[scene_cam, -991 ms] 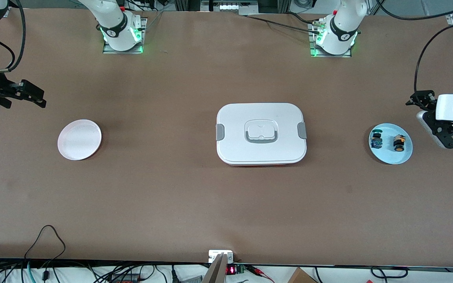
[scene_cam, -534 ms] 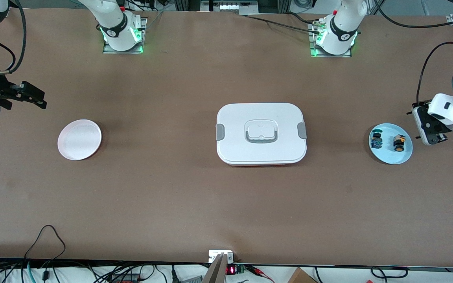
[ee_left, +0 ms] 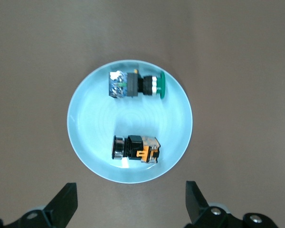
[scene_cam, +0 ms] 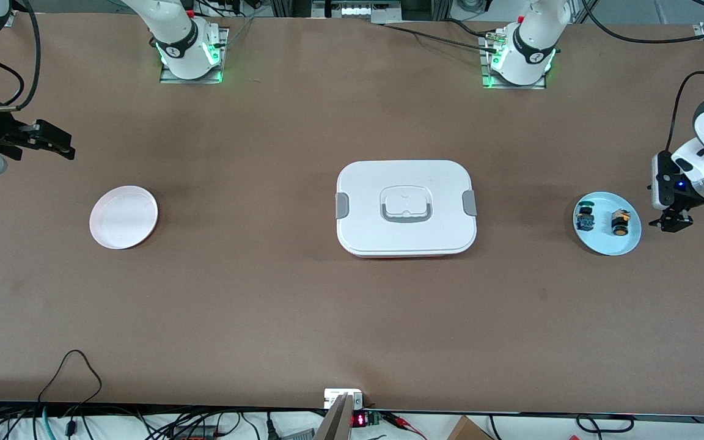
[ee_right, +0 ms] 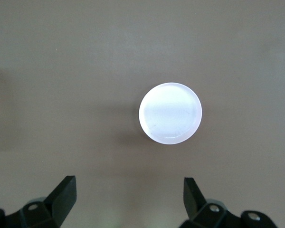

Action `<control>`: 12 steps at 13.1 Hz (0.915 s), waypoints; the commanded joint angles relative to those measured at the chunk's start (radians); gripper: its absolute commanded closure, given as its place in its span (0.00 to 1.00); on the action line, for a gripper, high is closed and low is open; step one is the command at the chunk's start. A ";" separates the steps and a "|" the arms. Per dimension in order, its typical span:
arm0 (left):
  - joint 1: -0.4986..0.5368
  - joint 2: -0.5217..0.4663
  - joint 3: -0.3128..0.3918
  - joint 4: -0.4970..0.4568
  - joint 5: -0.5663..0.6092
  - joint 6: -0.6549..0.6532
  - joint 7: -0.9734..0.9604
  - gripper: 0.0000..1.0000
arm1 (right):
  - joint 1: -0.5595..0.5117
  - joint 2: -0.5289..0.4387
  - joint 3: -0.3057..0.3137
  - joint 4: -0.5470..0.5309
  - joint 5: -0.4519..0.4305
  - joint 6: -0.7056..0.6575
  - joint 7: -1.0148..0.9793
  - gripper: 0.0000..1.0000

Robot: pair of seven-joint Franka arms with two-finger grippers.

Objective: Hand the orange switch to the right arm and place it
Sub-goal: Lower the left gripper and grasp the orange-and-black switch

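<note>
The orange switch (scene_cam: pixel 619 222) lies on its side on a light-blue plate (scene_cam: pixel 607 245) toward the left arm's end of the table. In the left wrist view the orange switch (ee_left: pixel 135 148) and the plate (ee_left: pixel 176 124) show clearly. My left gripper (scene_cam: pixel 670 222) is open and empty, pointing down over bare table just off the plate's rim; it also shows in its own wrist view (ee_left: pixel 131 204). My right gripper (scene_cam: pixel 55 145) is open and empty, over the table near a pale pink plate (scene_cam: pixel 123 217), and shows in the right wrist view (ee_right: pixel 129 202).
A dark switch with a green cap (scene_cam: pixel 585 219) lies on the same blue plate, seen too in the left wrist view (ee_left: pixel 135 84). A white lidded box (scene_cam: pixel 406 208) stands mid-table. The pink plate (ee_right: pixel 170 113) holds nothing.
The left wrist has turned so its gripper now points down beside the blue plate. The right gripper has shifted slightly toward the bases.
</note>
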 commanded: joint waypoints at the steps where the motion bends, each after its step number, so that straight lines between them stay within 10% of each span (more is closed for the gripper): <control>1: 0.037 0.003 -0.018 -0.043 -0.022 0.072 0.139 0.00 | -0.005 0.000 0.006 0.020 0.013 -0.025 0.006 0.00; 12: 0.088 0.159 -0.038 -0.040 -0.189 0.204 0.306 0.00 | -0.005 0.011 0.008 0.018 0.011 -0.026 0.006 0.00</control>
